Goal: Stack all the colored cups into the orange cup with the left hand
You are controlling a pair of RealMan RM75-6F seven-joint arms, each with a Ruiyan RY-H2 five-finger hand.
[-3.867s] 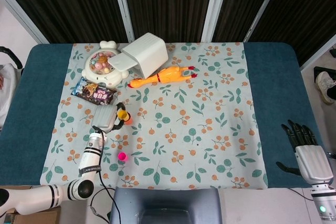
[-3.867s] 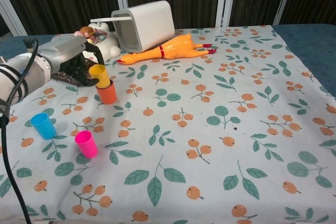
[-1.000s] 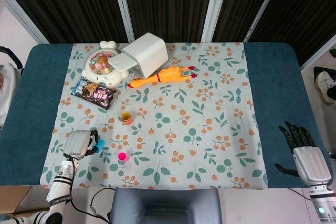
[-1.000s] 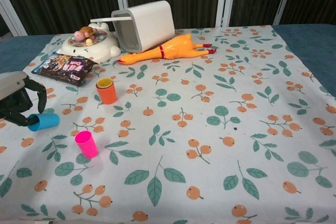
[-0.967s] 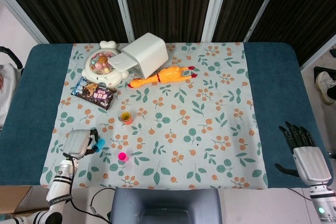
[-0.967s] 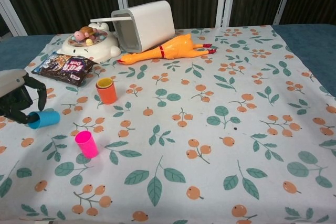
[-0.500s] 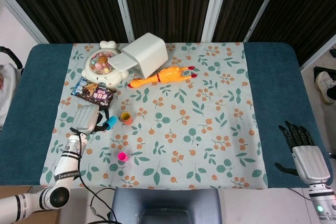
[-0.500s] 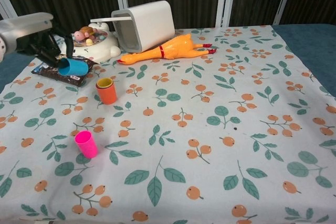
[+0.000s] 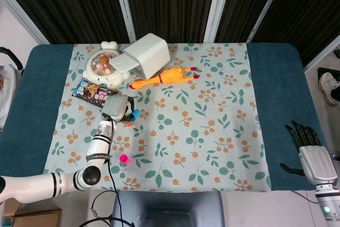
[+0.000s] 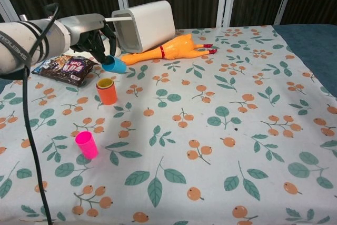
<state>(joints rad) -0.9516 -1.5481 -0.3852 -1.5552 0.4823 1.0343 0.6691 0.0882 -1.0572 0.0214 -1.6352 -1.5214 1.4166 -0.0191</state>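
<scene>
My left hand [image 10: 95,38] pinches the small blue plastic cup [image 10: 114,65] by its rim, held tilted in the air just above the orange plastic cup [image 10: 107,93]. That one stands upright on the floral-cloth bench [image 10: 221,130] with a yellow plastic cup [image 10: 105,82] nested inside. The pink plastic cup [image 10: 86,144] stands alone, nearer me. My right hand [image 9: 311,155] is off the cloth at the bench edge, fingers spread, holding nothing.
</scene>
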